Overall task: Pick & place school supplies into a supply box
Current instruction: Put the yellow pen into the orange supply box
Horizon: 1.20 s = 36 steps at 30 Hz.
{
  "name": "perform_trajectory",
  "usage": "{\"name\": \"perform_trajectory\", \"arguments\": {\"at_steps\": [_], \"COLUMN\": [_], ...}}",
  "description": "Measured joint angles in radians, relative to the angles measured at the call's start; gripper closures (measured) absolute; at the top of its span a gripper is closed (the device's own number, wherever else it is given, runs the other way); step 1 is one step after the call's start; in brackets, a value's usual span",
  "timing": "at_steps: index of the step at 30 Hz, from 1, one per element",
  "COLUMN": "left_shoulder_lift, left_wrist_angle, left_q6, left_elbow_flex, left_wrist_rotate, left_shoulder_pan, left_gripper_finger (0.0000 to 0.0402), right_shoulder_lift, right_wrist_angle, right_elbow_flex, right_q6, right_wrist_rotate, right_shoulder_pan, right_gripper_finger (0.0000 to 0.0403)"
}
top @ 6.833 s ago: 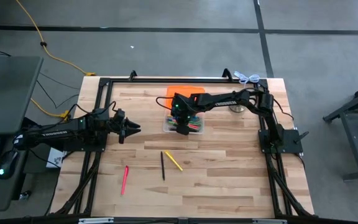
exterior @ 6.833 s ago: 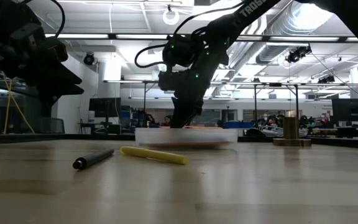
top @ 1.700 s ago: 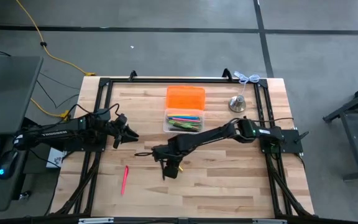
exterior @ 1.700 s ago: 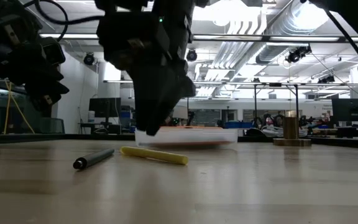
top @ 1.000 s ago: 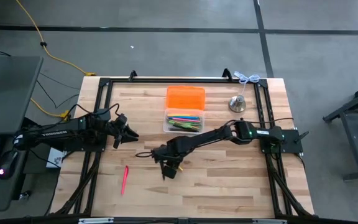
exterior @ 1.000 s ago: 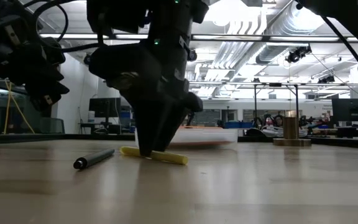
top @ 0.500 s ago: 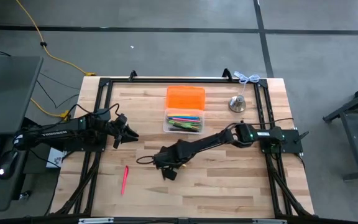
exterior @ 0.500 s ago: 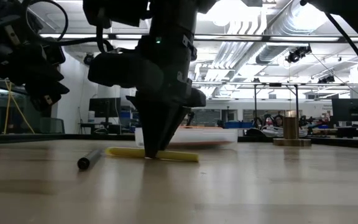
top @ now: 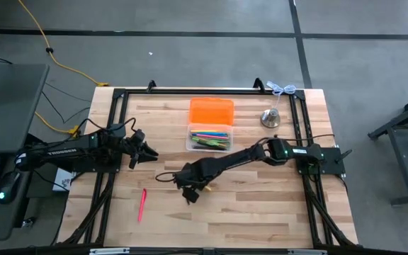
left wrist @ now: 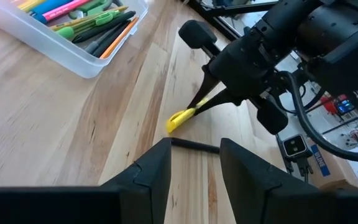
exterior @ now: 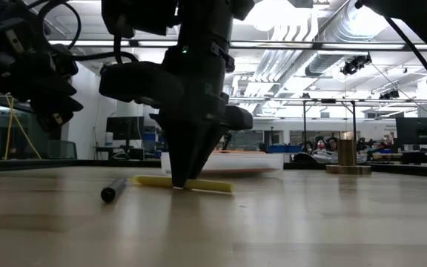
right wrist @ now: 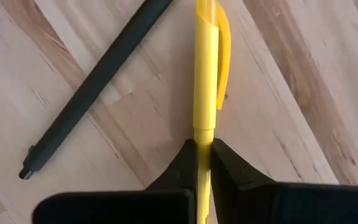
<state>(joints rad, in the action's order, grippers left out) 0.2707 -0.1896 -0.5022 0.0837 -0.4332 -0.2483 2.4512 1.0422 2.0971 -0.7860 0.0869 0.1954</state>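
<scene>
Jaws of the right gripper [right wrist: 204, 163] are clenching the yellow pen [right wrist: 206, 74]; lifting straight up is looking wise, avoiding the black pen [right wrist: 92, 84] beside it.

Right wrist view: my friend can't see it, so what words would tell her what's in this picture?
The right gripper is shut on a yellow pen lying on the wooden table, with its two dark fingers pinching the pen's barrel. A black pen lies slanted beside it.

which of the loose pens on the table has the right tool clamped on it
The yellow pen, pinched by the right tool. The black pen beside it and the pink one lie untouched.
</scene>
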Motion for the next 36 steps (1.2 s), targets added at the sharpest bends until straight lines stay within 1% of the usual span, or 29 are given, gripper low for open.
{"name": "perform_trajectory", "arguments": {"at_steps": [5,11,18,23,26,32,36], "left_shoulder_lift": [0.000,0.000,0.000,0.000,0.000,0.000,0.000], "left_wrist_angle": [0.006,0.009,0.056,0.172,0.278,0.536,0.643], "left_q6": [0.000,-0.002,-0.058,-0.107,-0.129,-0.160,-0.162], "left_elbow_flex": [-0.001,-0.001,-0.006,-0.006,-0.005,-0.003,-0.002], "left_wrist_rotate": [0.000,0.000,-0.010,-0.063,-0.102,-0.108,-0.085], "left_shoulder_pan": [0.000,0.000,0.000,0.000,0.000,0.000,0.000], "left_gripper_finger": [0.0234,0.0234,0.0234,0.0234,0.0234,0.0234,0.0234], "right_shoulder_lift": [-0.042,-0.102,-0.205,-0.272,-0.291,-0.292,-0.293], "right_wrist_angle": [0.009,0.004,-0.060,-0.172,-0.278,-0.516,-0.588], "right_elbow_flex": [-0.004,-0.001,0.001,0.002,0.002,0.002,0.001], "right_q6": [0.000,-0.003,0.000,0.009,0.033,0.048,0.055], "right_wrist_rotate": [0.026,0.020,0.009,0.008,-0.019,-0.120,-0.129], "right_shoulder_pan": [-0.013,-0.025,-0.031,-0.046,-0.055,-0.080,-0.096], "right_gripper_finger": [0.0401,0.0402,0.0402,0.0403,0.0403,0.0403,0.0403]}}
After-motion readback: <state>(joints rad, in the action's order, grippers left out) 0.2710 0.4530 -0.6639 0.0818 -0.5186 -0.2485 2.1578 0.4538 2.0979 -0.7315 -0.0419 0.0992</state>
